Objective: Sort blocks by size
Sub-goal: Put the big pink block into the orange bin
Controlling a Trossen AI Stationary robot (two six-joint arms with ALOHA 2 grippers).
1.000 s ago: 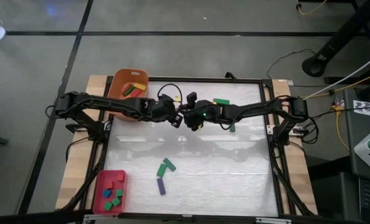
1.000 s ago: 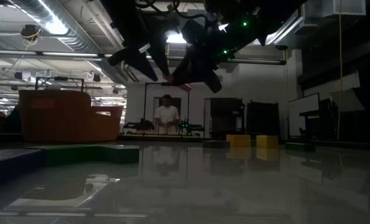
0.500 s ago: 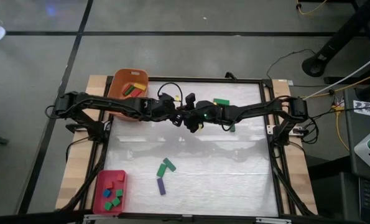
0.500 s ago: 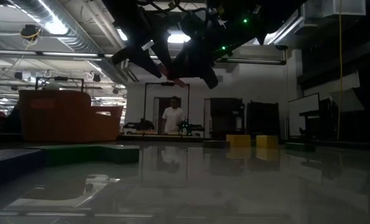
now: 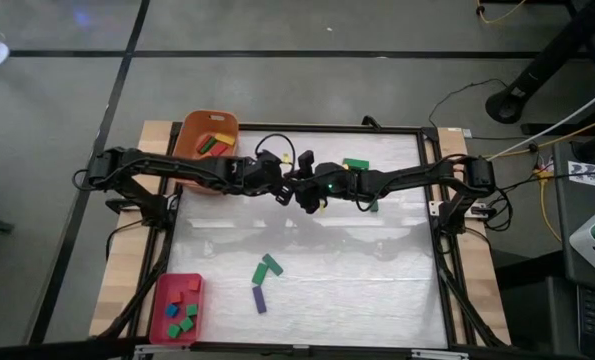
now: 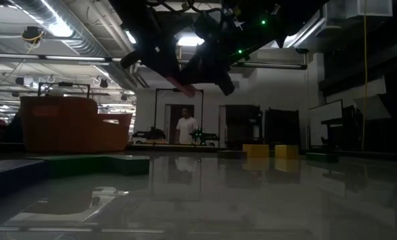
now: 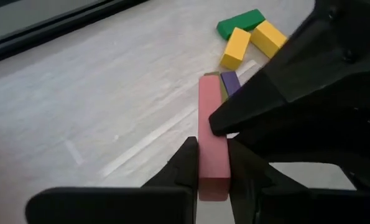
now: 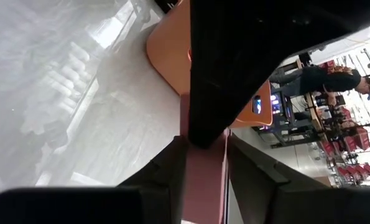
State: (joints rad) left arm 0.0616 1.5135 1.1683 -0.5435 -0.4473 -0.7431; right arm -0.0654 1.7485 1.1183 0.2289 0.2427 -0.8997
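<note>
A long red block [image 7: 212, 143] hangs in the air over the table's far middle, between both grippers. My left gripper [image 7: 212, 167] comes from the table's left and is shut on one end of it. My right gripper [image 8: 204, 163] comes from the right and is shut on the other end. In the high view the two grippers [image 5: 289, 183] [image 5: 303, 187] meet nose to nose and hide the block. On the table below lie green [image 7: 240, 23], yellow [image 7: 235, 48] and purple [image 7: 230, 81] blocks. My left gripper pinches the red block's two long sides [image 7: 211, 177] between its two fingers, at the end nearest its own wrist. The fingers slant down and along the block, coming from the table's left. The block is lifted clear of the table. My right gripper pinches the same block's long sides [image 8: 203, 180] between its two fingers, at the opposite end. Its fingers come level from the table's right, along the block. The left gripper [image 8: 234, 62] covers the block's far part in this view.
An orange tub [image 5: 193, 128] with a few blocks stands at the far left. A flat red tray [image 5: 160, 300] with small cubes lies at the near left. Two green bars [image 5: 267, 267] and a purple bar [image 5: 260, 298] lie near the middle, a green bar [image 5: 356, 163] at the far side.
My left gripper has shut on the free end of the red block, which my right gripper was holding up. The two grippers have drawn a little closer together, and the block has stayed in the air.
</note>
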